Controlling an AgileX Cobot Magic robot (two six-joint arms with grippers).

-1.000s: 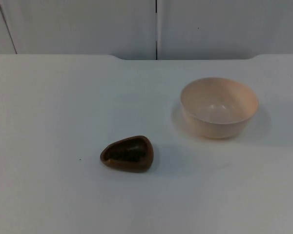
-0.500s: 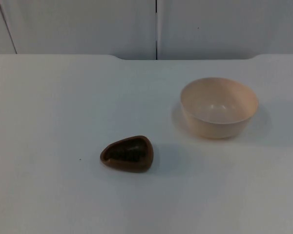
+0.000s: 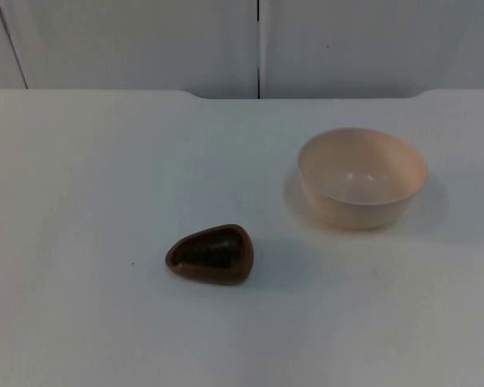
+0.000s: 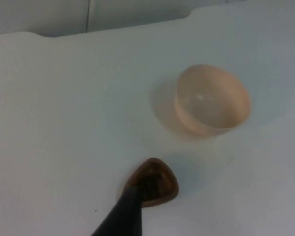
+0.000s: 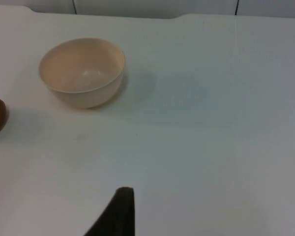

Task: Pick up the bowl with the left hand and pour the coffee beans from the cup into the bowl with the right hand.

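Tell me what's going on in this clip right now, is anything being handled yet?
Nothing is being handled yet. A cream bowl stands empty on the white table, and a small brown cup with dark coffee beans inside sits apart from it, nearer the camera and to its left. Neither is gripped. From the wrist views, a black fingertip of the left end effector hangs above the table on the near side of the cup, and one of the right end effector is well back from the bowl. Pouring has not begun.

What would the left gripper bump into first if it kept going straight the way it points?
Probably the brown cup: the left gripper's fingertip stands right before it. The bowl lies farther on and off to the side. Depth is hard to judge.
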